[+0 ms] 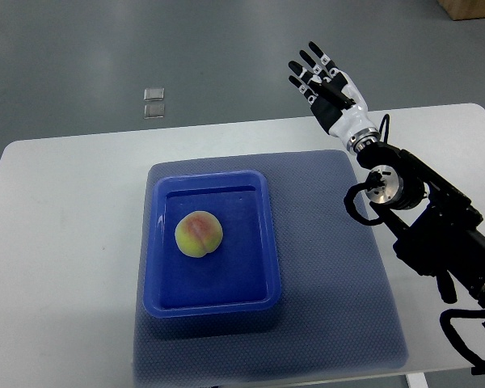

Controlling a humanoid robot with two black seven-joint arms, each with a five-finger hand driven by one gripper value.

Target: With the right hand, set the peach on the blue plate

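A yellow-pink peach (198, 234) lies inside the blue rectangular plate (259, 279), a little left of its middle. My right hand (317, 77) is raised at the far right of the table, well away from the plate, its fingers spread and holding nothing. Its black arm (428, 218) comes in from the lower right. The left arm does not show.
The plate stands on a blue-grey mat (339, 291) on a white table (56, 242). Two small clear squares (153, 102) lie on the grey floor beyond the table's far edge. A brown box corner (471, 8) shows at the top right.
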